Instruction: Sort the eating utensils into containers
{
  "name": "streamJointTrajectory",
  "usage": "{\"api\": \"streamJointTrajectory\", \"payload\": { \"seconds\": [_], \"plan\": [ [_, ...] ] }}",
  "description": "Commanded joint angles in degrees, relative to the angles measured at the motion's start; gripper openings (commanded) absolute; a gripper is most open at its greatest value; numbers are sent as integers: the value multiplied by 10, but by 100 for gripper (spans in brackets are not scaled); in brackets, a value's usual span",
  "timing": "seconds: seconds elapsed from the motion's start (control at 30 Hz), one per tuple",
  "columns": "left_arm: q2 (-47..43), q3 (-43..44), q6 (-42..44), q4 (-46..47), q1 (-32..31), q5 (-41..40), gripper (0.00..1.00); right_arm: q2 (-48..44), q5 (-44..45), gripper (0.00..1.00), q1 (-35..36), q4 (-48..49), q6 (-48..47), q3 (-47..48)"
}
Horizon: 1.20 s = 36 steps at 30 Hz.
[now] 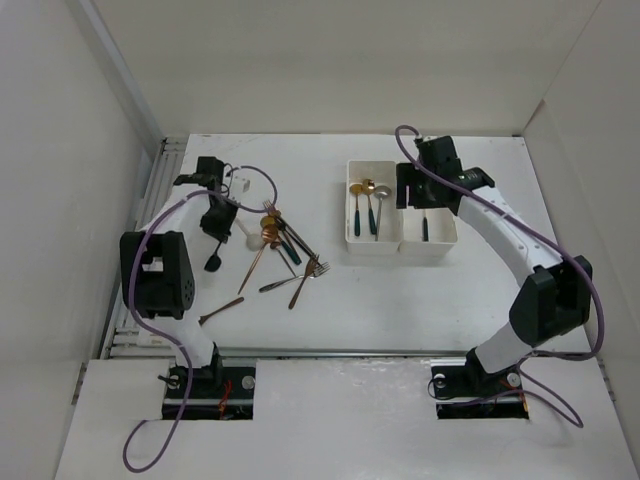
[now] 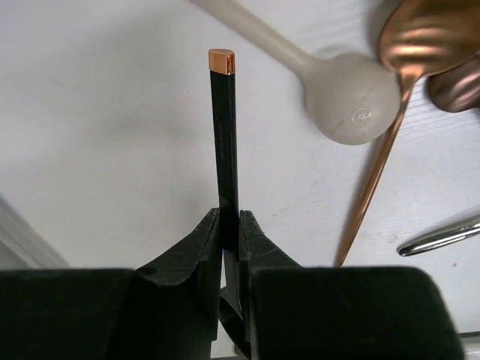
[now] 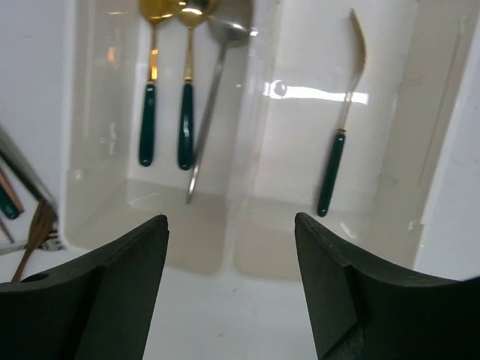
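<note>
The white table (image 1: 480, 300) takes up most of what I can see, with both arms reaching out over it. Toward the far right sit the two joined white bins (image 1: 400, 246). The one on the left in the overhead view holds two gold spoons (image 3: 148, 124) with dark green handles and a silver spoon (image 3: 214, 90). Its neighbour holds a single gold fork (image 3: 341, 135) with a green handle. The right gripper (image 3: 231, 225) hangs over the bins with its jaws spread wide and nothing between them. Left of centre lies a loose pile of forks and spoons (image 1: 285, 250), crossed over each other, with one copper piece (image 1: 220, 310) lying apart nearer the front edge. The left gripper (image 2: 230, 217) is at the pile's left side, pinched tight on a slim dark ribbed handle (image 2: 225, 135) with a copper end cap. I cannot see that utensil's head. Close by it lie a pale spoon (image 2: 352, 105) and a copper spoon (image 2: 427, 37).
</note>
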Motion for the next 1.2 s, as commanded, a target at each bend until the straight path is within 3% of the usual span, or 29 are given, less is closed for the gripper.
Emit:
{"api": "streamJointTrajectory", "payload": {
  "seconds": [0.0, 0.13, 0.17, 0.27, 0.3, 0.43, 0.57, 0.73, 0.9, 1.17],
  "plan": [
    [-84, 65, 86, -26, -5, 9, 0, -44, -43, 74, 31, 32, -32, 35],
    [-151, 53, 209, -12, -78, -23, 0, -60, -113, 76, 76, 66, -80, 57],
    [-171, 38, 299, -4, -93, -23, 0, -66, -134, 78, 90, 83, -90, 64],
    [-264, -35, 452, 53, -137, -31, 0, -66, -223, 80, 91, 105, -110, 85],
    [-289, -56, 551, 74, -145, -31, 0, -60, -235, 82, 91, 105, -110, 95],
    [-389, -142, 750, 175, -184, -3, 0, -44, -265, 82, 77, 97, -110, 146],
    [-419, -138, 818, 170, -220, 71, 0, -19, -318, 80, 77, 91, -104, 161],
    [-434, -148, 912, 141, -275, 140, 0, 31, -397, 78, 145, 96, -86, 167],
    [-459, -202, 958, 194, -317, 122, 0, 73, -447, 77, 174, 149, -23, 162],
    [-466, -220, 940, 236, -334, 110, 0, 91, -480, 74, 200, 205, 22, 141]
  ]
}}
